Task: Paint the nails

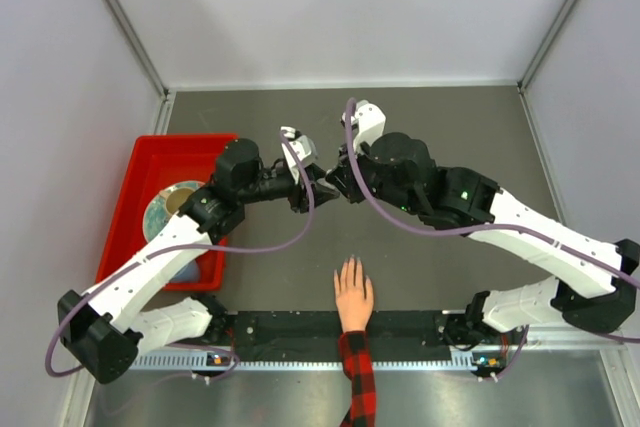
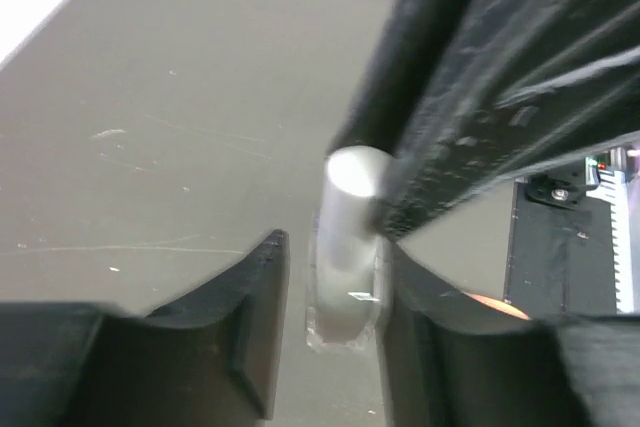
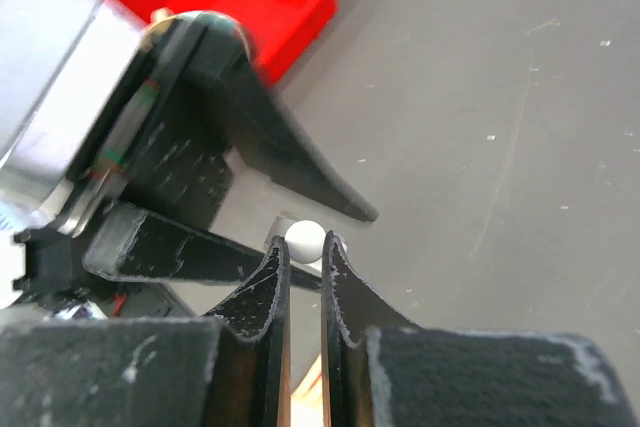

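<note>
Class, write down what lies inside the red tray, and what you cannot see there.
A round dish with a bluish rim and brownish centre lies in the red tray. The left arm crosses the tray's near part, covering the dish's edge and anything beneath it.

Two arms (image 1: 150,262), one hand (image 1: 353,297), one red tray (image 1: 150,152), possibly one white-capped bottle (image 2: 345,247).

The nails (image 1: 350,265) are just tiny pale tips on a light-skinned hand (image 1: 353,295) in a red-and-black plaid sleeve (image 1: 356,367). The hand lies flat, palm down, at the table's (image 1: 450,127) near edge, fingers together and pointing away. They're too small to tell if there's any polish.
</note>
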